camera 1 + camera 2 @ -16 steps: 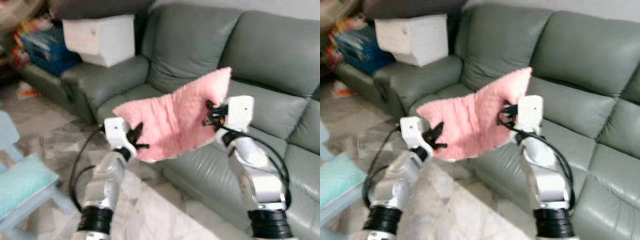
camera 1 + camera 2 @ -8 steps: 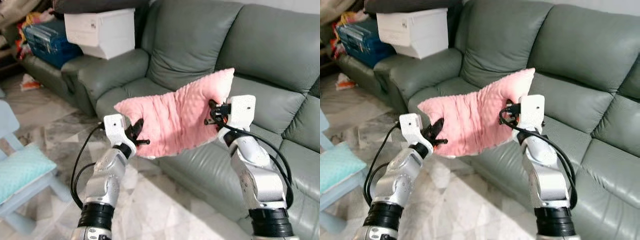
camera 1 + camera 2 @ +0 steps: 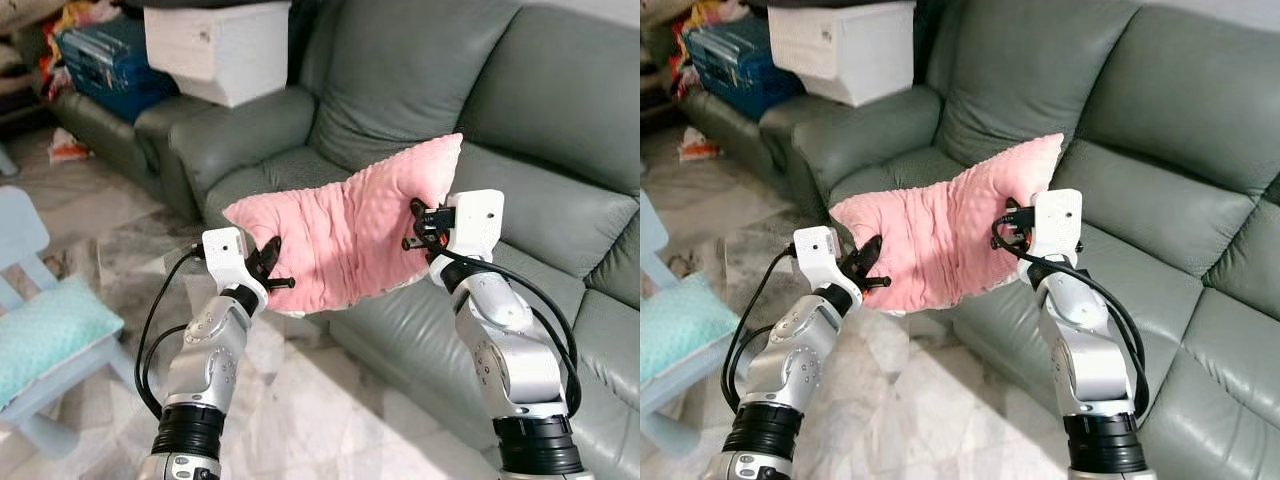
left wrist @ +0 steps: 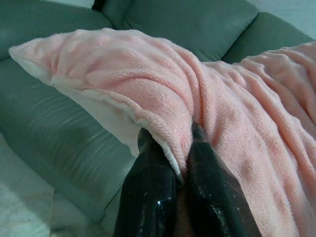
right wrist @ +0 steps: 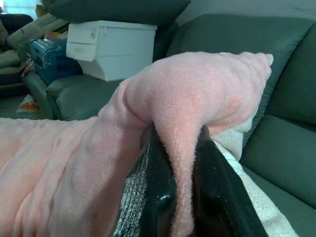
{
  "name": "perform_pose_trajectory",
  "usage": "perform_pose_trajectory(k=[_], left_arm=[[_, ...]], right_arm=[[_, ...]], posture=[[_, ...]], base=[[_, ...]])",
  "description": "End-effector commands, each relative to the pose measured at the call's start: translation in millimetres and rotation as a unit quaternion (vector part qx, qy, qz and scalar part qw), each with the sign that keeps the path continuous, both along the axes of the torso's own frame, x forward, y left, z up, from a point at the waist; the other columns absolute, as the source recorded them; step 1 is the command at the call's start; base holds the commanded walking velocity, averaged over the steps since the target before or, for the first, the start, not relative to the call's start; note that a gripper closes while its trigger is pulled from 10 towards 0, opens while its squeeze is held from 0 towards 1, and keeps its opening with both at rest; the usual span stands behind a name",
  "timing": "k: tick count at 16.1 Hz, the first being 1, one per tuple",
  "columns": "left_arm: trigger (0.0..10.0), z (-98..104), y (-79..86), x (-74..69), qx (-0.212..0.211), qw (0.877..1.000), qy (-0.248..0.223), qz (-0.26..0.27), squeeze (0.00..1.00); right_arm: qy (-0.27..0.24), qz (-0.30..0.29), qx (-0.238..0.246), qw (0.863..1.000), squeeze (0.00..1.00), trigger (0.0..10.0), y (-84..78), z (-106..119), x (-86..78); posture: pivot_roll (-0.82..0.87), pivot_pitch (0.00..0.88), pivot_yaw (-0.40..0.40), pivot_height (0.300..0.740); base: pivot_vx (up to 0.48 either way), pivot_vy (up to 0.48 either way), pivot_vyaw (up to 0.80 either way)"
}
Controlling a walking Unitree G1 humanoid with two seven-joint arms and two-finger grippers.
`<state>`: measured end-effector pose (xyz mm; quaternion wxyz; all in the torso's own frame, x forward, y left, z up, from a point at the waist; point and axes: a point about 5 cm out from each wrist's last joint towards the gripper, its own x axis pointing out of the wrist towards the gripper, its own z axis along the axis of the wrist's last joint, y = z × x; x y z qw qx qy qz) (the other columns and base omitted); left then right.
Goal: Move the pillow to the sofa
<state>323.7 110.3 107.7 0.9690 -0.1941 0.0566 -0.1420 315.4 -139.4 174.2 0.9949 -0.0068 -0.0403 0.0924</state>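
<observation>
A pink fleecy pillow (image 3: 345,235) hangs in the air, stretched between my two grippers just in front of the grey-green sofa (image 3: 540,110). My left gripper (image 3: 272,270) is shut on the pillow's lower left edge; in the left wrist view its black fingers (image 4: 148,187) pinch a fold of the pink cover (image 4: 232,123). My right gripper (image 3: 418,228) is shut on the pillow's upper right part, and its fingers (image 5: 153,192) squeeze a bunched ridge of fleece (image 5: 182,94). The pillow hovers above the front edge of the sofa seat (image 3: 1110,290).
A white box (image 3: 215,50) rests on the sofa armrest (image 3: 235,130) at the left, with blue packages (image 3: 105,60) behind it. A pale blue chair with a turquoise cushion (image 3: 50,335) stands on the marble floor (image 3: 330,420) at the left.
The camera has turned slightly to the left. Both grippers keep their hold on the pillow, which stays stretched between them at much the same height.
</observation>
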Motion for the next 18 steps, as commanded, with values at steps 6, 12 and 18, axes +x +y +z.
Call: perform_pose_trajectory(k=[6, 12, 18], left_arm=[[10.0, 8.5, -8.3, 1.0, -0.006, 0.999, -0.025, -0.03, 0.0], [10.0, 7.2, -10.0, 0.0, -0.007, 0.999, -0.023, -0.035, 0.0], [10.0, 4.9, -12.5, -1.7, -0.007, 0.999, -0.018, -0.041, 0.0]], right_arm=[[-0.015, 0.007, -0.001, 1.0, 0.0, 10.0, 2.9, 8.3, 0.3], [-0.016, 0.008, -0.002, 1.0, 0.0, 10.0, 2.0, 8.7, -0.4], [-0.015, 0.01, -0.001, 1.0, 0.0, 10.0, 3.0, 8.8, -1.6]], posture=[[-0.23, 0.0, 0.0, 0.74], [-0.23, 0.0, 0.0, 0.74], [-0.24, 0.004, -0.001, 0.74]], base=[[0.181, 0.0, -0.77], [0.338, 0.0, -0.8], [0.322, 0.0, -0.8]])
